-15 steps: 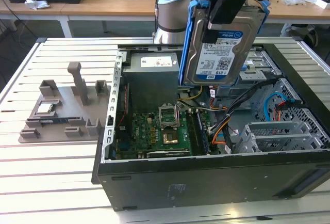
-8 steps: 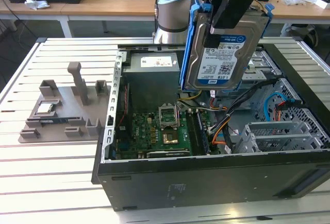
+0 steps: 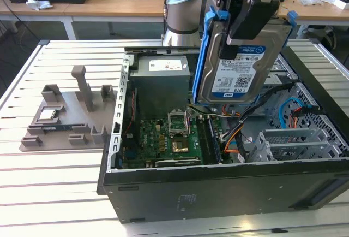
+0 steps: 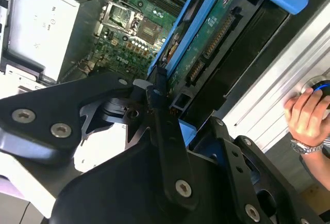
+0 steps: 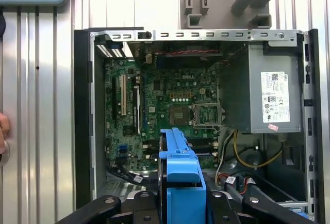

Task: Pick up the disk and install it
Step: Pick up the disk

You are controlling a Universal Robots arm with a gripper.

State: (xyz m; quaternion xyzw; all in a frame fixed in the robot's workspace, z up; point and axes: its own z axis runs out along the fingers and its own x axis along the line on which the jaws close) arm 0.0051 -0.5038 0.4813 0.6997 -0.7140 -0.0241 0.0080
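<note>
The disk (image 3: 240, 67) hangs on edge above the open computer case (image 3: 218, 185), its white-and-blue label facing the exterior view and a blue plastic frame (image 3: 203, 57) around its edges. My gripper (image 3: 246, 27) is shut on its upper part. In the second wrist view the disk's green circuit-board side (image 4: 212, 35) shows, with black fingers (image 4: 157, 110) clamped on its near end. In the first wrist view the blue frame (image 5: 180, 177) appears edge-on over the motherboard (image 5: 170, 110).
Inside the case are a grey power supply (image 5: 273, 95), cables (image 3: 234, 138) and metal drive bays (image 3: 297, 141). A grey fixture (image 3: 71, 111) holding a small square chip (image 3: 48, 114) lies at the exterior view's left. A person's hand (image 4: 307, 115) rests beside the case.
</note>
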